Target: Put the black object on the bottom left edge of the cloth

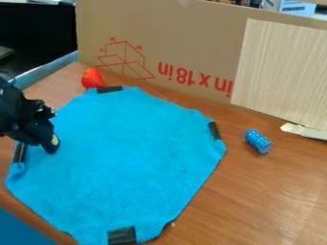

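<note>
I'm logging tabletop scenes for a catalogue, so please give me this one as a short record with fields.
surface: wooden table
cloth: blue, spread out
black strips: four, around the cloth's edges
hand: over the cloth's left side
red object: by the cloth's far edge
blue cylinder: right of the cloth
backdrop: cardboard, red print
in the hand: cannot tell

This looks like a robotics lab or workshop. A black robot claw hangs at the left of the frame over a wood-look tabletop, where strips of black tape sit at the edges of a blue cloth. Printed cardboard stands behind like a wall, with a wood-grain panel at upper right.
</note>
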